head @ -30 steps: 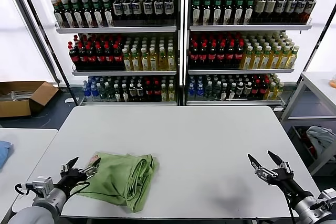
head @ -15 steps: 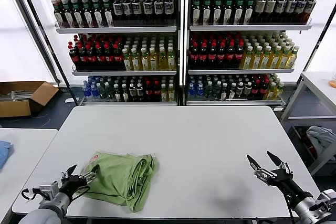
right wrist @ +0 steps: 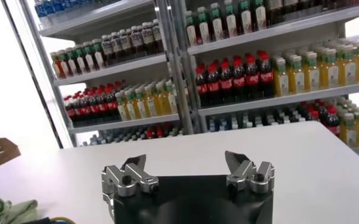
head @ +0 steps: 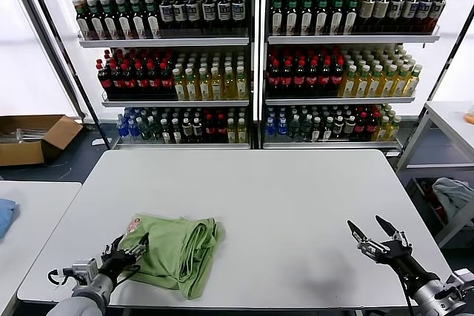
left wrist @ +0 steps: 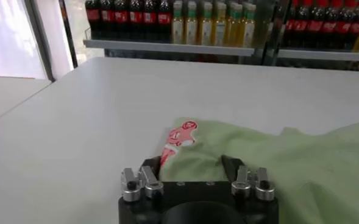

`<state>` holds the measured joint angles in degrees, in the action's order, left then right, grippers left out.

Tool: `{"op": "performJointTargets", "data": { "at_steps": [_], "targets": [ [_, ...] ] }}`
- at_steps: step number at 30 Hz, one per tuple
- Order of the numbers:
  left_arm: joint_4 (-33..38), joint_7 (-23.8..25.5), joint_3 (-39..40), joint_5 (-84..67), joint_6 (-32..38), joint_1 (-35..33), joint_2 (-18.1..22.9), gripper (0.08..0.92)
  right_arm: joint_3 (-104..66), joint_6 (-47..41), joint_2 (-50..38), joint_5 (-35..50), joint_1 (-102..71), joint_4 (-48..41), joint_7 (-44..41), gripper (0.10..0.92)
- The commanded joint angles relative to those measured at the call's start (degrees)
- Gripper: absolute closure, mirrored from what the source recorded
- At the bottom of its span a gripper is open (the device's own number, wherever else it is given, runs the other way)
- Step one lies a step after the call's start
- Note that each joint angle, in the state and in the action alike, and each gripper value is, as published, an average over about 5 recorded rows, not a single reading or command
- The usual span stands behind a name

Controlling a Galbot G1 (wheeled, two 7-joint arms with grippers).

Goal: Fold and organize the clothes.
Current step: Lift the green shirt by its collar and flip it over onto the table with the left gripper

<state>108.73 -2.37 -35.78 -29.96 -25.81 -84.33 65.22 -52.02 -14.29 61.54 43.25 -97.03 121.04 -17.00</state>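
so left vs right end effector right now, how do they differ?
The left end effector sits at the near left edge of the green shirt, fingers straddling the fabric; the right end effector hangs over bare table, far from any cloth. The left's fingers look narrower apart; the right's stand wide open. The left is low at the table; the right is raised a little. Both point forward toward the shelves.

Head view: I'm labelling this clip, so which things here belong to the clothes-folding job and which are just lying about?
Part of the job:
- green shirt, bunched on the white table
- left gripper, at the shirt's near edge
- right gripper, open over bare table

Just lying about:
- bottle shelves
- cardboard box on the floor
- grey cloth under the side table
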Motion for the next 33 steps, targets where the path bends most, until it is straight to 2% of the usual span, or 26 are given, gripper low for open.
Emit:
{"op": "performJointTargets", "data": {
  "at_steps": [1, 10, 16, 19, 26, 30, 33],
  "targets": [
    [-0.63, -0.1, 0.72, -1.65, 0.71, 0.08, 0.68, 0.406, -0.04, 0.06, 0.0, -0.01, 0.1, -0.12, -0.08, 0.203],
    [0.27, -1.97, -1.24, -3.89, 3.53, -0.6, -0.16, 0.666, 0.05, 0.11, -0.3, 0.09, 0.53, -0.31, -0.13, 0.203],
    [0.89, -4.12, -11.88, -8.24, 4.19, -1.24, -3.24, 0.828, -0.13, 0.14, -0.69, 0.37, 0.99, -0.55, -0.11, 0.203],
    [0.01, -4.51, -20.14, -10.55, 3.92, -1.81, -6.2, 0.857, -0.08, 0.15, -0.97, 0.58, 1.29, -0.78, -0.1, 0.203],
    [-2.92, -5.76, -35.3, -14.28, 2.79, -2.51, -14.19, 0.857, 1.88, 0.03, -1.08, 0.54, 2.91, -1.21, 0.05, 0.203],
    [-0.51, -6.62, -37.6, -15.32, 2.32, -2.83, -16.8, 0.857, 3.16, -0.16, -0.98, 0.47, 3.94, -1.19, 0.22, 0.203],
    [4.78, -7.42, -36.18, -15.19, 1.57, -3.21, -16.13, 0.857, 3.43, -0.2, -0.96, 0.39, 4.1, -1.11, 0.25, 0.203]
  ]
}}
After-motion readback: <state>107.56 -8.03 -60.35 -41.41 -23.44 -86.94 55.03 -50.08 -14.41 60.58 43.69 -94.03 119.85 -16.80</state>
